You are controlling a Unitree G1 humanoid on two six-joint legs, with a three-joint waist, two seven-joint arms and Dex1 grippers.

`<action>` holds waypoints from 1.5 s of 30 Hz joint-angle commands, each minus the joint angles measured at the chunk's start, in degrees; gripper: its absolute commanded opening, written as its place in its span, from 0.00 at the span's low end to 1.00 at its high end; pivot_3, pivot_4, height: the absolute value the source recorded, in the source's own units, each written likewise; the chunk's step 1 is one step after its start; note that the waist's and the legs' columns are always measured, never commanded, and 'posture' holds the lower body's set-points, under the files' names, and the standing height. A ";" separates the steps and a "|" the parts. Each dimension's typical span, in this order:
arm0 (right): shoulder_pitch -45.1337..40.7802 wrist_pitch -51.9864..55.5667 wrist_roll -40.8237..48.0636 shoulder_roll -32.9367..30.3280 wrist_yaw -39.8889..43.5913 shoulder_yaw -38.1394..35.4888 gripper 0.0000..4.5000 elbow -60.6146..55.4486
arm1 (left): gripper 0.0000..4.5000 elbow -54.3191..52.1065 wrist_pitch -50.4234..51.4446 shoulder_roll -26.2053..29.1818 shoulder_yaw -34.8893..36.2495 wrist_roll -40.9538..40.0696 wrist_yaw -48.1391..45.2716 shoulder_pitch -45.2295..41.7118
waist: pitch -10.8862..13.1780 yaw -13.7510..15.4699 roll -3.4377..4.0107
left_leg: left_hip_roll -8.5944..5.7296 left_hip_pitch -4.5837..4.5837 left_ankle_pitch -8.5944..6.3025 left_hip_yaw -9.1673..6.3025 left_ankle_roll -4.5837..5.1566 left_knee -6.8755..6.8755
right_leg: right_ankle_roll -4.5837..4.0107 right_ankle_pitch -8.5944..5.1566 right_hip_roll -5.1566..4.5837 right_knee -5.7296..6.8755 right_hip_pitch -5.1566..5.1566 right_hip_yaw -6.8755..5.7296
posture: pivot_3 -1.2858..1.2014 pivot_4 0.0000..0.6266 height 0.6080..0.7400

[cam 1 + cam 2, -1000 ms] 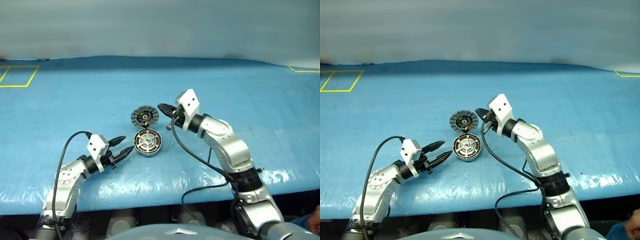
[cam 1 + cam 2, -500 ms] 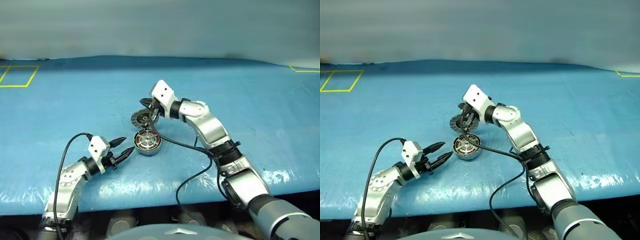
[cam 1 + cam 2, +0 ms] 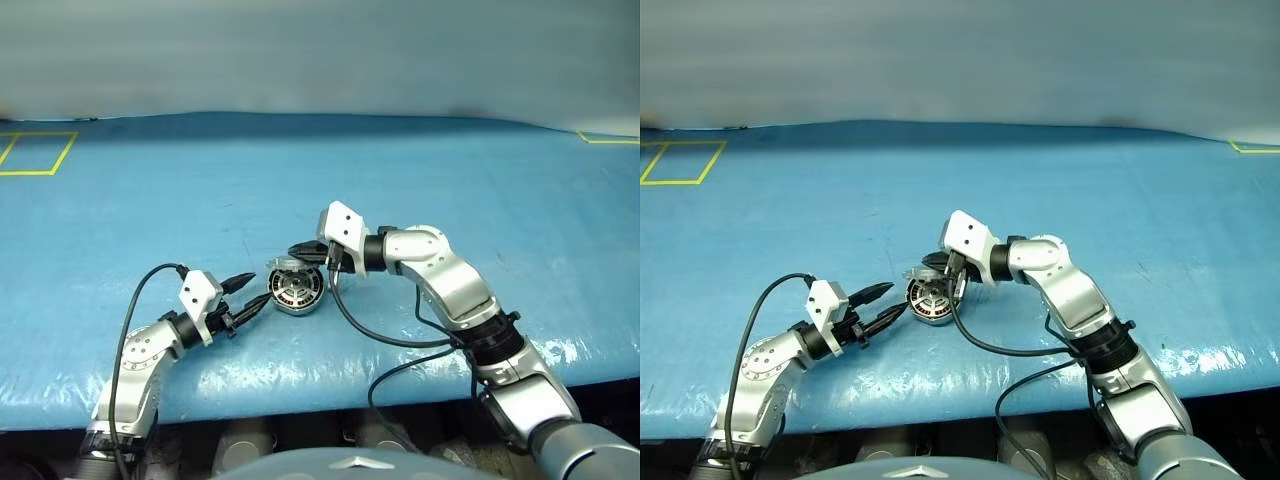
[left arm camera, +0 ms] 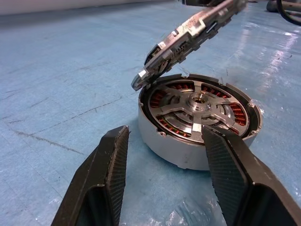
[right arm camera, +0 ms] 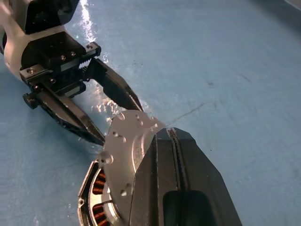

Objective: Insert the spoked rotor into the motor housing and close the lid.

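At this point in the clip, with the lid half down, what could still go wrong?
1. The lid hangs tilted over the motor housing, with the shut right gripper pressing on its outer face; the tips could slide off the smooth disc.
2. The open left gripper waits beside the housing without clamping it, so the push might shove the housing across the blue table.
3. If the spoked rotor sits slightly proud, the lid may not close flush.
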 commanded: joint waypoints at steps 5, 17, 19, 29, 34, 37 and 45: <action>3.89 0.85 -1.59 -0.38 -1.49 2.71 0.00 -3.49 | 0.58 0.01 -0.23 0.73 0.12 0.11 -1.06 -0.96 | 0.00 -0.06 0.00 | 0.01 0.01 0.00 0.03 0.00 0.02 | 0.02 0.00 0.01 0.00 -0.01 0.02 | 0.52 0.24 1.00; 13.19 -1.60 -7.01 0.55 -9.56 5.16 0.00 -2.93 | 0.58 -0.95 0.38 0.92 0.04 -0.01 -1.42 -0.57 | -0.13 -0.03 -0.07 | 0.03 0.16 0.00 -0.01 -0.01 0.02 | 0.08 -0.06 0.00 0.01 0.07 0.00 | 0.52 0.24 1.00; 14.27 -2.00 -6.51 1.75 -11.49 3.98 0.00 -3.92 | 0.58 -0.98 0.48 0.79 0.05 -0.19 -1.44 -0.49 | -0.14 -0.06 -0.07 | 0.03 0.18 0.01 -0.02 -0.02 0.02 | 0.10 -0.07 0.00 0.01 0.06 0.00 | 0.52 0.24 1.00; 14.28 -9.14 -3.98 6.71 -16.21 -2.50 0.57 -7.01 | 0.59 -0.16 -0.30 -0.66 1.21 -1.99 -1.37 -1.48 | -0.12 -0.03 -0.07 | 0.04 0.05 0.02 -0.03 -0.03 0.01 | 0.09 -0.06 0.03 0.01 0.01 0.00 | 0.52 0.24 1.00; 13.94 -8.22 -5.17 5.90 -15.91 -1.83 0.94 -4.67 | 0.59 -0.38 -0.50 -0.15 1.10 -1.51 -1.55 -1.38 | -0.12 -0.04 -0.07 | 0.03 0.05 0.02 -0.02 -0.03 0.01 | 0.09 -0.06 0.03 0.00 0.02 0.00 | 0.52 0.24 1.00; 13.89 -6.81 -6.00 5.35 -15.37 -0.50 0.99 -3.55 | 0.59 -0.61 -0.45 -0.15 1.18 -1.59 -1.30 -1.11 | -0.12 -0.04 -0.07 | 0.03 0.05 0.02 -0.02 -0.03 0.01 | 0.09 -0.06 0.03 0.00 0.01 0.01 | 0.52 0.24 1.00; 14.33 -7.18 -7.49 5.53 -15.35 1.14 0.99 -2.00 | 0.59 -0.94 -0.53 -0.15 1.03 -1.41 -0.94 0.09 | -0.12 -0.05 -0.07 | 0.04 0.06 0.02 -0.02 -0.03 0.01 | 0.08 -0.06 0.03 0.00 0.02 0.01 | 0.52 0.24 1.00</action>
